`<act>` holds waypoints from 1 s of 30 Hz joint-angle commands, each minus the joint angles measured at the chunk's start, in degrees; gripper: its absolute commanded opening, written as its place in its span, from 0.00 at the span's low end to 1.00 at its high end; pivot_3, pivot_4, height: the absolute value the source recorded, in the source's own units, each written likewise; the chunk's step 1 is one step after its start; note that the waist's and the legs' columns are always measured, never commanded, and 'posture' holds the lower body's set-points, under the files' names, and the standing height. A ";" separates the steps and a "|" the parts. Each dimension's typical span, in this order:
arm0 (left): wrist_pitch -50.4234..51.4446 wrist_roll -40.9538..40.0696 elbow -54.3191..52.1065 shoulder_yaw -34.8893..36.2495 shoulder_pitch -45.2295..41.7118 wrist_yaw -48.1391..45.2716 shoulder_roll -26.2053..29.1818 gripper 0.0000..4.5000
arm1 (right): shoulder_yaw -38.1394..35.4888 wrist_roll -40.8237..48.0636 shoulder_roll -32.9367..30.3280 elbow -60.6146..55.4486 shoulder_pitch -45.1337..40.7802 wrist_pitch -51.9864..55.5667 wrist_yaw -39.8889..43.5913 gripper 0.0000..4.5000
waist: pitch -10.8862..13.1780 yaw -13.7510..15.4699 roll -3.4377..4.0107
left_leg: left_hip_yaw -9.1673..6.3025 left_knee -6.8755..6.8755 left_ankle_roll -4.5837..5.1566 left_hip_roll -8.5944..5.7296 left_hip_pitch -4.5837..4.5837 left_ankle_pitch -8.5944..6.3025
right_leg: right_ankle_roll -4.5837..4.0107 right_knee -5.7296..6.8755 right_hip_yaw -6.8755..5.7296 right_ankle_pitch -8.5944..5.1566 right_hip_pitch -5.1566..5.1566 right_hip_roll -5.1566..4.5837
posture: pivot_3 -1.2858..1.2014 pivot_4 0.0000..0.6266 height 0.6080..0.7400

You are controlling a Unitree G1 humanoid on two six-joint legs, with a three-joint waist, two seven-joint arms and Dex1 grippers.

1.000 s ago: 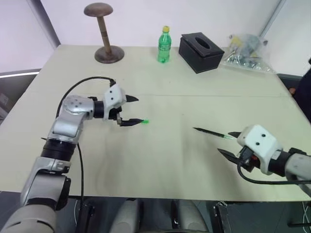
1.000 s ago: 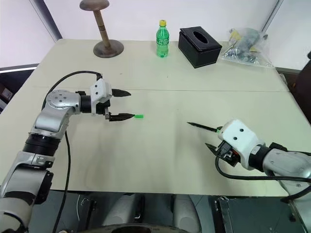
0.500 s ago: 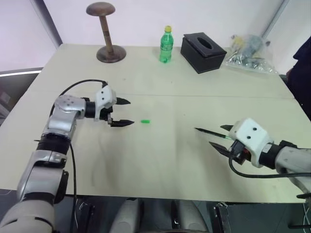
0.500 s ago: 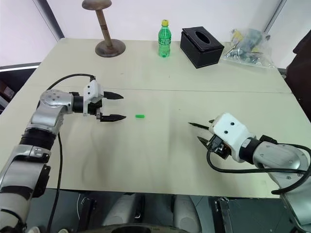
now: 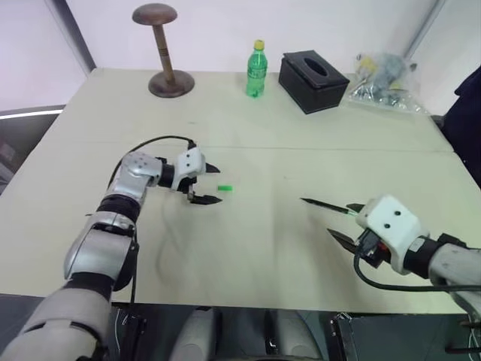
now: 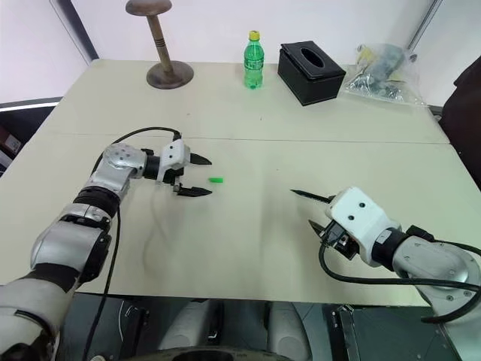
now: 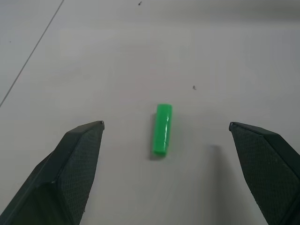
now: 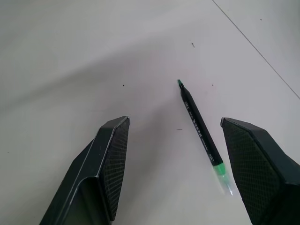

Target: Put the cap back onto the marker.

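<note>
Cap [image 7: 162, 130] lies flat on the table [image 5: 263, 248], just ahead of my spread left gripper [image 5: 211, 185]; marker [image 8: 200, 135] lies well apart from the cap, before my spread right gripper [image 5: 345, 222]. Both light, rigid, probably slick: pinch cap across its sides, marker mid-barrel.

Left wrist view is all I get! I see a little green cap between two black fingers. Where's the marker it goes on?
Observer: The marker lies flat on the table, over by the right gripper, well apart from the cap.
Operator: Is that gripper holding it?
Observer: No. The right gripper is open, with the marker lying loose on the table between its fingers.
Operator: Anything else on the table?
Observer: At the far edge stand a wooden stand, a green bottle and a black tissue box.
</note>
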 commanded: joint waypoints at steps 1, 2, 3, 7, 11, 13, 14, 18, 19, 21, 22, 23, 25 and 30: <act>-1.70 1.78 2.37 0.23 -2.79 2.28 -1.31 0.99 | -2.87 1.70 -0.56 -1.64 1.43 -1.45 -2.23 0.71 | 0.00 0.00 0.00 | 0.00 0.00 0.00 0.00 0.00 0.00 | 0.00 0.00 0.00 0.00 0.00 0.01 | 0.52 0.24 1.00; -1.85 2.25 3.01 0.16 -3.03 2.54 -1.83 0.99 | -3.41 2.05 -0.74 -1.64 2.27 -1.84 -2.73 0.71 | 0.00 -0.01 -0.01 | 0.00 0.00 0.00 -0.01 0.00 0.00 | 0.00 0.01 0.00 0.00 0.00 0.01 | 0.52 0.24 1.00; -1.95 2.80 3.65 0.06 -3.25 2.97 -2.35 0.99 | -3.96 2.51 -0.86 -1.64 3.17 -2.28 -3.30 0.71 | 0.00 0.00 -0.01 | 0.00 0.00 0.00 -0.01 0.00 0.00 | 0.00 0.01 0.00 0.00 0.00 0.01 | 0.52 0.24 1.00; -1.81 4.52 5.03 -0.12 -3.43 3.03 -2.90 0.99 | -5.13 5.01 -1.83 -1.64 5.81 -4.28 -6.01 0.71 | 0.00 -0.20 -0.01 | 0.01 0.00 0.00 -0.01 0.01 0.00 | 0.00 0.02 0.00 0.00 0.00 0.03 | 0.52 0.24 1.00; -1.82 6.16 5.79 -0.38 -3.32 4.16 -2.82 0.99 | -5.91 7.38 -3.25 -1.64 7.34 -5.18 -8.58 0.71 | -0.01 -0.18 -0.02 | 0.01 0.01 0.00 0.00 0.02 0.00 | 0.00 0.05 0.00 0.00 0.01 0.05 | 0.52 0.24 1.00; -1.58 6.77 5.99 -0.37 -3.20 4.63 -2.55 0.99 | -6.23 8.64 -3.95 -1.64 7.99 -5.61 -9.65 0.71 | -0.01 -0.16 -0.03 | 0.01 0.01 0.00 0.00 0.03 0.00 | 0.00 0.04 0.00 0.00 0.02 0.05 | 0.52 0.24 1.00; -1.51 7.02 6.05 -0.41 -3.15 4.87 -2.39 0.99 | -6.34 9.13 -4.25 -1.64 8.22 -5.77 -10.10 0.71 | -0.01 -0.17 -0.03 | 0.01 0.01 0.00 0.00 0.04 0.00 | 0.00 0.05 0.00 0.00 0.03 0.06 | 0.52 0.24 1.00; -1.41 7.70 6.14 -0.57 -2.75 5.31 -1.76 0.99 | -6.20 10.83 -5.45 -1.64 8.32 -5.80 -11.70 0.71 | -0.03 -0.20 -0.05 | 0.01 0.02 0.00 0.01 0.10 0.00 | 0.00 0.07 0.01 0.00 0.08 0.06 | 0.52 0.24 1.00; -1.40 7.69 6.13 -0.51 -2.66 5.28 -1.70 0.99 | -6.12 11.21 -5.68 -1.64 8.16 -5.72 -11.99 0.71 | -0.03 -0.20 -0.05 | 0.01 0.02 0.00 0.01 0.11 0.00 | 0.00 0.07 0.01 0.00 0.09 0.07 | 0.52 0.24 1.00; -1.19 7.65 6.10 -0.34 -2.57 5.25 -1.61 0.99 | -6.03 11.78 -6.09 -1.64 7.94 -5.49 -12.44 0.71 | -0.03 -0.25 -0.05 | 0.01 0.02 0.00 0.02 0.14 0.00 | 0.00 0.08 0.01 0.00 0.12 0.08 | 0.52 0.24 1.00; -1.13 7.66 6.08 -0.29 -2.52 5.23 -1.55 0.99 | -5.99 12.03 -6.31 -1.64 7.89 -5.41 -12.64 0.71 | -0.03 -0.28 -0.05 | 0.01 0.02 0.00 0.02 0.14 0.00 | 0.00 0.08 0.01 0.00 0.12 0.08 | 0.52 0.24 1.00; -1.00 7.67 6.08 -0.27 -2.44 5.14 -1.50 0.99 | -6.02 12.23 -6.46 -1.64 7.84 -5.32 -12.73 0.71 | -0.03 -0.29 -0.05 | 0.01 0.02 0.00 0.02 0.14 0.00 | 0.00 0.09 0.01 0.00 0.12 0.08 | 0.52 0.24 1.00; -0.74 7.69 6.10 -0.22 -2.34 5.06 -1.35 0.99 | -6.09 12.73 -6.80 -1.64 7.76 -5.24 -13.01 0.71 | -0.04 -0.32 -0.05 | 0.01 0.02 0.00 0.02 0.15 0.00 | 0.00 0.09 0.01 0.00 0.12 0.09 | 0.52 0.24 1.00; -0.25 7.99 6.20 -0.42 -2.05 4.67 -1.00 0.99 | -6.64 12.89 -7.15 -1.64 8.03 -4.89 -12.99 0.71 | -0.05 -0.45 -0.06 | 0.01 0.02 0.00 0.03 0.16 0.00 | 0.00 0.09 0.01 0.00 0.13 0.10 | 0.52 0.24 1.00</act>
